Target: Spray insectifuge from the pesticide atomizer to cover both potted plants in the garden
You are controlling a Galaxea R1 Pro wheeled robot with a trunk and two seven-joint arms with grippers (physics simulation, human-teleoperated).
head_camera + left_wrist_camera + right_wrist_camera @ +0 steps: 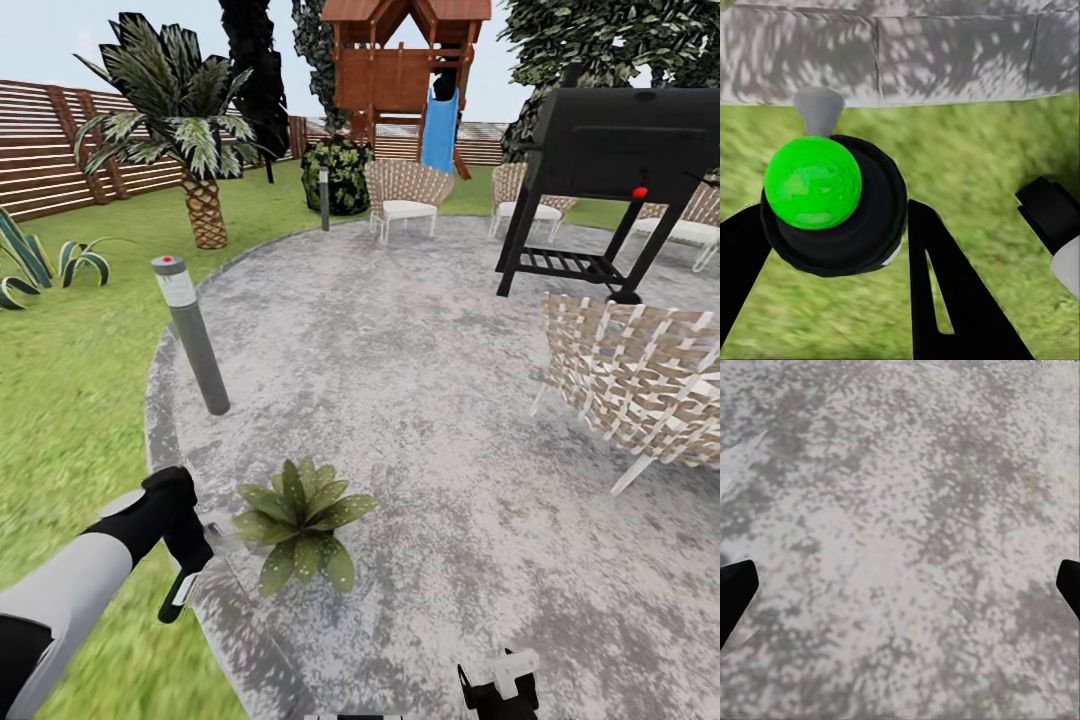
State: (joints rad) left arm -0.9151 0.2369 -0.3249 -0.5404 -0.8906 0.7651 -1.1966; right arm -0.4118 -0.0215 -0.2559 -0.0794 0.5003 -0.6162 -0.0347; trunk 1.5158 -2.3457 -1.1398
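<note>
My left gripper (188, 545) is shut on the pesticide atomizer (178, 592), a small dark bottle with a pale label that hangs below the fingers over the lawn's edge. In the left wrist view the atomizer (832, 202) shows a bright green round top and a grey nozzle toward the patio's stone rim, held between the black fingers (945, 292) of the left gripper (832, 221). One potted plant (300, 520), a low green rosette, stands on the patio just right of that gripper. My right gripper (500, 685) is low at the front; in the right wrist view the gripper (900, 585) is open over bare paving.
A grey bollard lamp (192, 335) stands on the patio rim behind the plant. A striped-leaf plant (40, 265) and a palm (185, 120) grow on the lawn to the left. A woven chair (640, 375) and a black grill (610, 170) stand to the right, with more chairs and a playhouse farther back.
</note>
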